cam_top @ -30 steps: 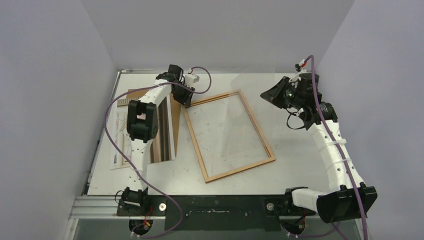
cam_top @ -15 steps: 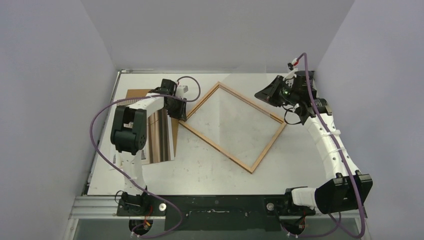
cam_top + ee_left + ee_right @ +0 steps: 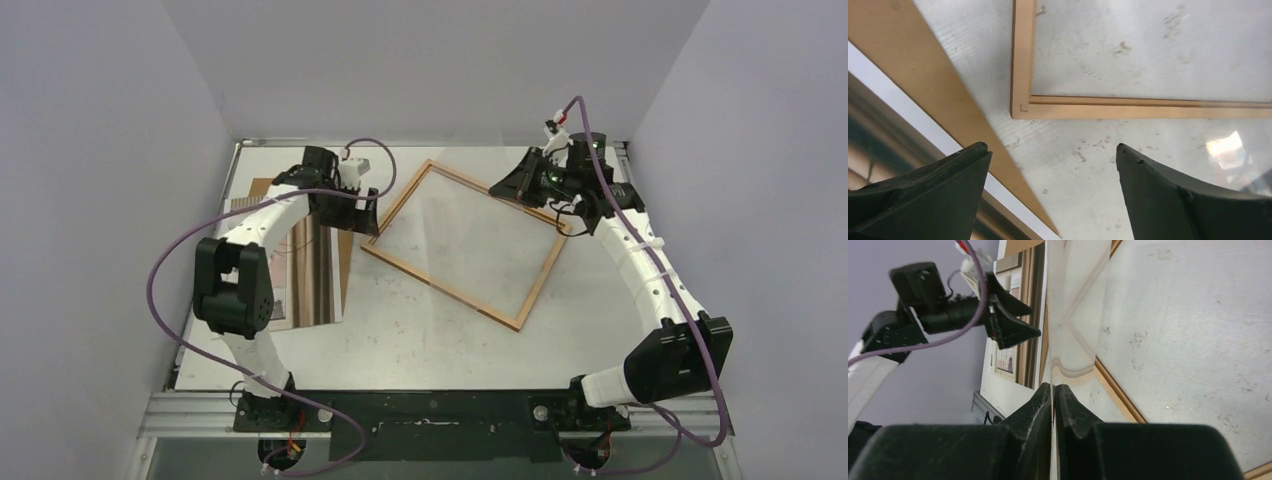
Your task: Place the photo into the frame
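Within the last second the frame (image 3: 465,243) has swung round on the desk (image 3: 400,340). A second ago its long sides ran roughly away from the arms; now it sits cornerwise, one corner pointing at the photo and another at the back wall. The left gripper (image 3: 1051,155), which was pinched on the frame's photo-side corner through that turn, has just let go. Its fingers now stand wide apart just short of that corner, with bare desk between them. The right gripper (image 3: 1053,390) stays pressed together high above the frame. From its own camera we judge that it pinches something very thin there, probably the edge of the clear pane. The photo (image 3: 322,285) has not moved: it lies striped face up beside the frame's photo-side corner, close to it but not touching, resting on the brown backing sheet (image 3: 265,188) and partly hidden under the left arm. We read this as the repositioning finished. The frame is held by neither gripper, the left one is free, and the photo is still wholly outside the frame, so fetching it looks like the next job.
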